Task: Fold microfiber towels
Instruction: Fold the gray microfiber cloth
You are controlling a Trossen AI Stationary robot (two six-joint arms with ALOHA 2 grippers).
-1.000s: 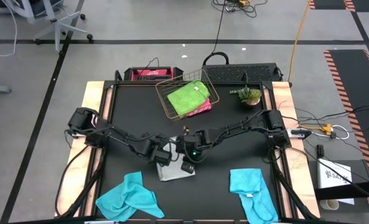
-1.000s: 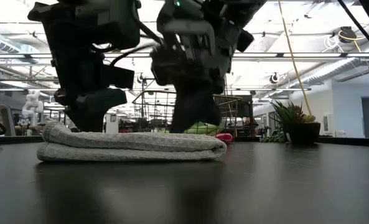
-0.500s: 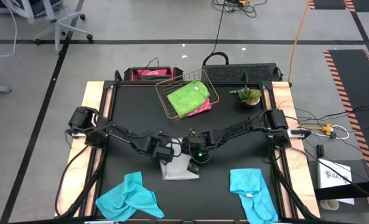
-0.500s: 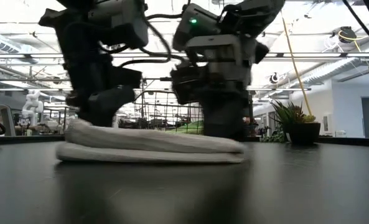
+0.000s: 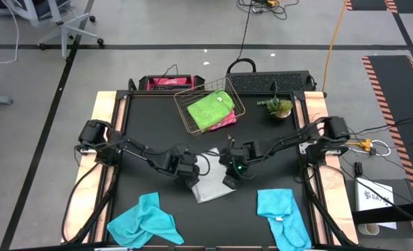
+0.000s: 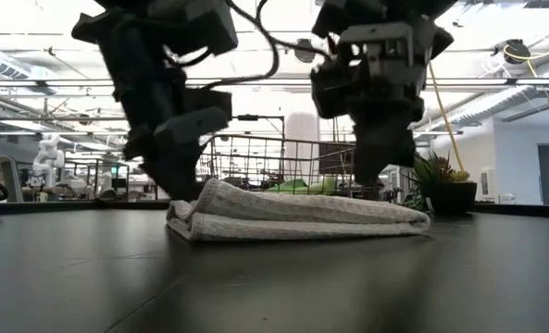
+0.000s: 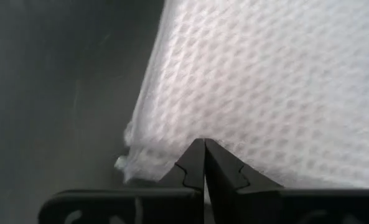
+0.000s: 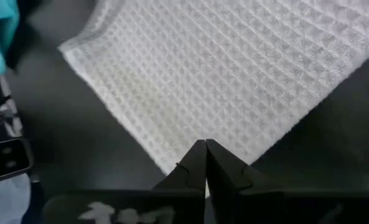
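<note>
Grey towel (image 5: 209,183) has slid right toward the basket (image 5: 209,108); both grippers' fingers (image 7: 204,163) together on its edges

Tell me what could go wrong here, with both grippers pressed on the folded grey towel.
1. Both the left gripper and right gripper are shut at the grey towel edges; lifting could drag a layer and undo the fold.
2. The copper basket stands close behind; further sliding might bump it.
</note>
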